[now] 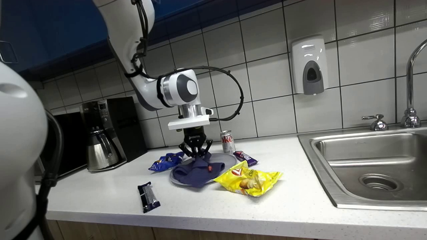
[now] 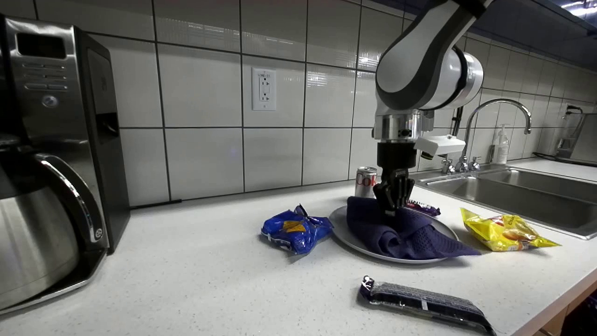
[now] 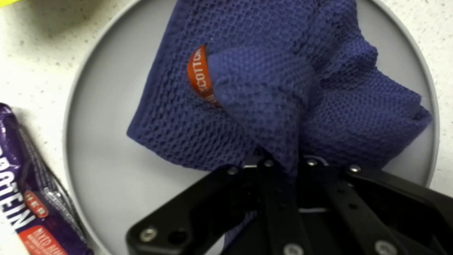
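Note:
A dark blue textured cloth (image 1: pixel 196 175) lies bunched on a round grey plate (image 1: pixel 230 160) on the counter. In the wrist view the cloth (image 3: pixel 184 124) shows a small orange tag, and the plate's bare left side (image 3: pixel 102 138) is visible. My gripper (image 1: pixel 199 155) points down at the cloth in both exterior views. In the wrist view a raised fold of cloth runs up between the fingers of the gripper (image 3: pixel 288 166), which are closed on it. The fingertips themselves are partly hidden by the cloth. One cloth corner (image 2: pixel 459 249) hangs over the plate's edge.
A blue snack bag (image 2: pixel 296 228), a yellow chip bag (image 1: pixel 250 180), a Coke can (image 1: pixel 227 141) and a purple protein bar (image 3: pixel 28 187) surround the plate. A dark wrapped bar (image 1: pixel 148 197) lies near the front edge. A coffee maker (image 1: pixel 115 130) and a sink (image 1: pixel 325 180) flank the counter.

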`<state>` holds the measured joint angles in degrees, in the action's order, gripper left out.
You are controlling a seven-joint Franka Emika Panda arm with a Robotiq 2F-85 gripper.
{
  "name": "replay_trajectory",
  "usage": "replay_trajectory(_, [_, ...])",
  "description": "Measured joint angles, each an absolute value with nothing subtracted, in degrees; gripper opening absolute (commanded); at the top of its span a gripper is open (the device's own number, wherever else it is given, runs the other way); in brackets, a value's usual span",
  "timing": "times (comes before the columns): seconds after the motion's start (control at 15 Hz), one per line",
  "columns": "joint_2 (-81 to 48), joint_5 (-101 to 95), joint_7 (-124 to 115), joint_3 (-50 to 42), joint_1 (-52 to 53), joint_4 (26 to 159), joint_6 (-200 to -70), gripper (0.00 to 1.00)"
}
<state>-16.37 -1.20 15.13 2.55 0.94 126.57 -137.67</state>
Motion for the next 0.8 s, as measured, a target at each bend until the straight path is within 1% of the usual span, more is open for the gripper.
replay_trajectory(0.47, [-10.70, -1.19, 15.12, 2.30, 0.89, 127.11, -137.68, 0.02])
replay_trajectory(0.8, [-7.87, -1.19, 15.05, 0.52, 0.28, 127.14, -137.98, 0.02])
